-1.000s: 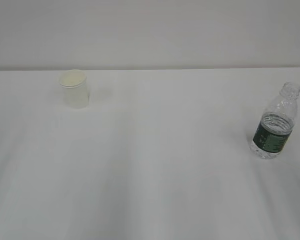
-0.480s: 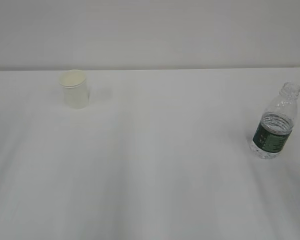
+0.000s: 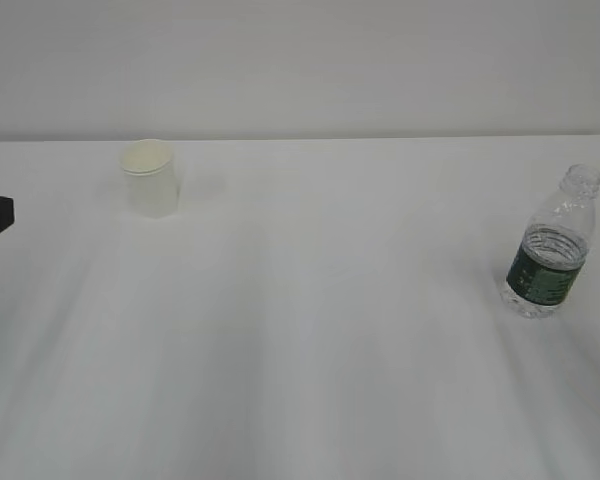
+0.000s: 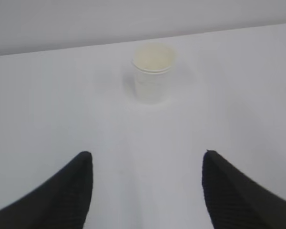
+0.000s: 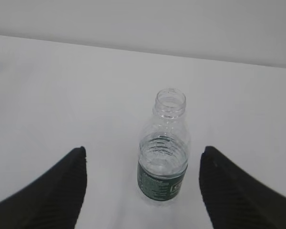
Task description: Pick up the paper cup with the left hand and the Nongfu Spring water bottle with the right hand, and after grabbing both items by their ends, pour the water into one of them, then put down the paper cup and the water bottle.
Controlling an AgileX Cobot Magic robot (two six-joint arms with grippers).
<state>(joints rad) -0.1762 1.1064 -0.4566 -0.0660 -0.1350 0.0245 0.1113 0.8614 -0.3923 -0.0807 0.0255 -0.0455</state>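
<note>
White table (image 3: pixel 310 340), bare apart from 2 task items; nothing blocks either approach.

Nongfu Spring water bottle (image 3: pixel 551 247) upright near table's right edge, uncapped, water (image 5: pixel 162 153) about to shoulder. Right hand (image 5: pixel 143 191) jaws spread wide, empty, bottle centred ahead between them.

Paper cup (image 3: pixel 149 177) upright far left, near back edge. Left hand (image 4: pixel 148 191) wide open, empty, cup well ahead.

Progress: nothing grasped yet; both pickups, pour, set-down all left.

The small white paper cup (image 3: pixel 149 178) stands upright and empty at the far left of the surface. Well apart, at the right, the capless clear Nongfu Spring water bottle (image 3: pixel 552 243) stands upright, water (image 5: pixel 162 155) reaching above its dark green label.
</note>
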